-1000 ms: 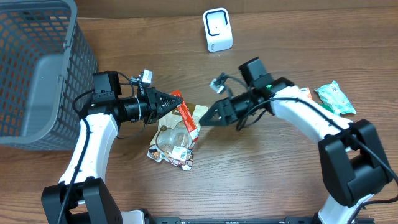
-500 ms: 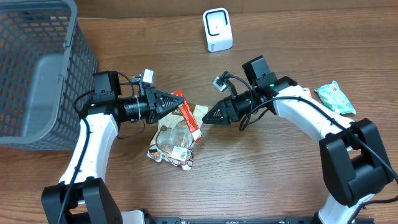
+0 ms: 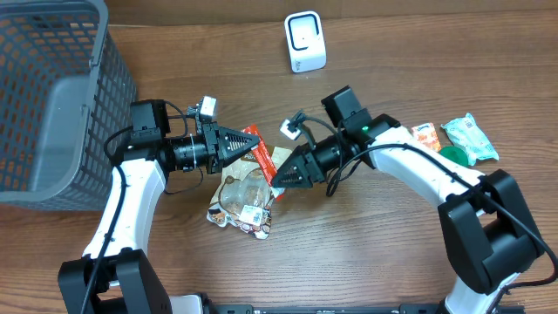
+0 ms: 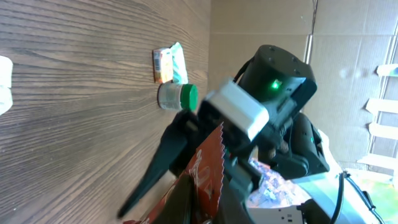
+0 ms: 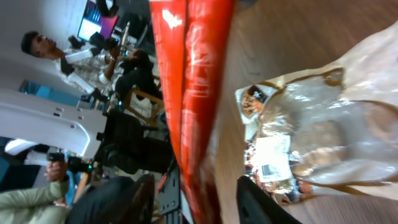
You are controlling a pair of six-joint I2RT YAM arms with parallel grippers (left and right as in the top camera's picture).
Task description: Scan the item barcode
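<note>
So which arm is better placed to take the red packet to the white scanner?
Left. The left pincer is shut on the red packet; the right pincer only straddles it, jaws open.

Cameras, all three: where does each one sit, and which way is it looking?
Overhead: fixed above, looking straight down at the wooden table; left gripper and right gripper show.
Left wrist: on the left arm, facing the right arm; its fingers pinch a red flat packet.
Right wrist: on the right arm, looking past its dark fingers at a clear snack bag.
All three share the red flat packet.
</note>
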